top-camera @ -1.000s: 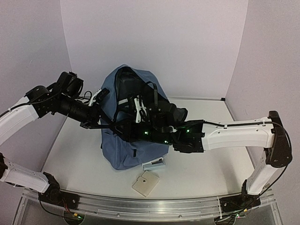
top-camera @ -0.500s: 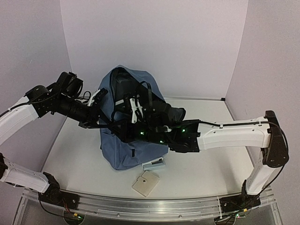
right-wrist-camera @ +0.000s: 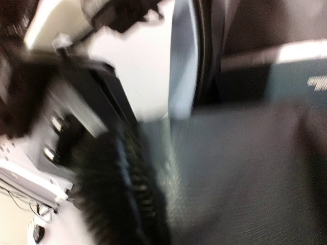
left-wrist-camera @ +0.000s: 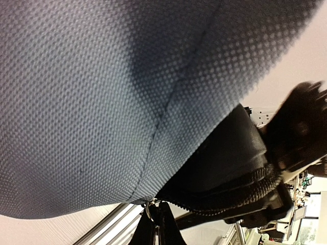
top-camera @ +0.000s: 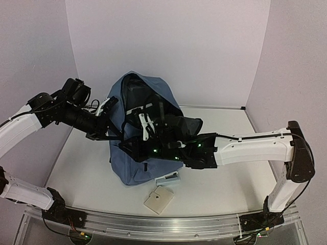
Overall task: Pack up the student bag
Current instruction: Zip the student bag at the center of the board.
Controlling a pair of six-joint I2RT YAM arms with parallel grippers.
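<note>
with the left gripper (top-camera: 109, 102) clamped shut on the bag (top-camera: 135, 164) rim, hold the mouth wide ahead of the right gripper (top-camera: 147, 121), whose jaws i cannot read, and ease straight in.

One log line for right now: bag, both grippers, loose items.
student bag top open | left gripper shut on its left rim | right gripper at opening, state unclear | beige square, grey-white item in front of bag

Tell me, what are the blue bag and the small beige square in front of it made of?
The bag: woven fabric, matte slate-blue; the left wrist view shows a fine dotted weave and a stitched seam. The square: flat, pale beige, matte; perhaps card or thin wood, too small to tell.
</note>
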